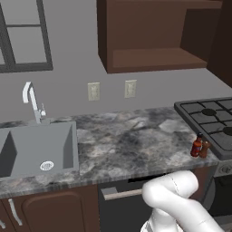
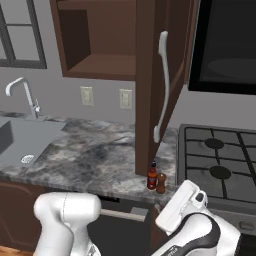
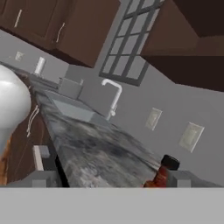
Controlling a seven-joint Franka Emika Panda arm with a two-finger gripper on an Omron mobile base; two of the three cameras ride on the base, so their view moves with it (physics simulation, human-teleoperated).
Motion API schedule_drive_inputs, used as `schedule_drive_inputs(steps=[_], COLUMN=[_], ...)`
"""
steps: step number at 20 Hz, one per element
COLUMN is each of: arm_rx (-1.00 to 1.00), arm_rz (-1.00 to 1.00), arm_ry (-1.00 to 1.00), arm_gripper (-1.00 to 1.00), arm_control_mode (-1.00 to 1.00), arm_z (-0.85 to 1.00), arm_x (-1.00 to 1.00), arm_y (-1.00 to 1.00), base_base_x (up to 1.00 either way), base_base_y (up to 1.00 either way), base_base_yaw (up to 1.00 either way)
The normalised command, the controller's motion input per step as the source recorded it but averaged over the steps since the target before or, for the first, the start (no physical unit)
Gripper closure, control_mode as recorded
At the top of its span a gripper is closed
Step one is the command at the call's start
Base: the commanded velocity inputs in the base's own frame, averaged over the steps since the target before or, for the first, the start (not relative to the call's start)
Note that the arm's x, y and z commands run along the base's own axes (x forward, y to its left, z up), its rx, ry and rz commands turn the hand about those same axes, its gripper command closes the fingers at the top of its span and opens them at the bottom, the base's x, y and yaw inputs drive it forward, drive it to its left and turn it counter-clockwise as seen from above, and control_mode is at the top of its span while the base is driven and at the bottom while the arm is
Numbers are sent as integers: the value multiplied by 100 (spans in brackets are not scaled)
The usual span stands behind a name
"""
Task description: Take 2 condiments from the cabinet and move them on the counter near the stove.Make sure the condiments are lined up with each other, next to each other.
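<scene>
The two condiments stand side by side, touching or nearly so, on the counter (image 1: 127, 145) close to the stove (image 1: 210, 120). They are a red sauce bottle (image 1: 196, 146) with a black cap and a shorter brown pepper mill (image 1: 205, 149) to its right. From the right base, the bottle (image 2: 152, 177) and mill (image 2: 161, 183) stand near the counter's front edge. My gripper (image 3: 113, 180) is open and holds nothing. It hangs low at counter height and looks along the worktop, with the bottle (image 3: 162, 173) by its right fingertip. The cabinet (image 1: 154, 59) shelf is bare.
A grey sink (image 1: 36, 149) with a white faucet (image 1: 31, 99) lies at the counter's left. The cabinet's door (image 2: 155, 90) hangs open over the counter, just behind the condiments. A dark microwave (image 2: 225, 45) hangs above the stove (image 2: 220, 165). Two outlets (image 1: 94, 91) are on the wall.
</scene>
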Motion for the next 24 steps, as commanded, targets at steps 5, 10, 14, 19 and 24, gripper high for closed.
schedule_drive_inputs(steps=[5, 10, 14, 19, 24], arm_rx=[1, 0, 0, 0, 0], arm_rz=[-11, -12, -11, -7, -7], arm_ry=[-9, 0, 0, 0, 0], arm_gripper=[-100, -100, -100, -100, -100], arm_control_mode=[-100, -100, -100, -100, -100], arm_z=[39, 53, 66, 55, 35], arm_x=[-18, -32, -21, -6, -10], arm_y=[45, 34, 31, 47, 56], base_base_x=[0, 0, 0, 0, 0], base_base_y=[0, 0, 0, 0, 0], base_base_yaw=[0, 0, 0, 0, 0])
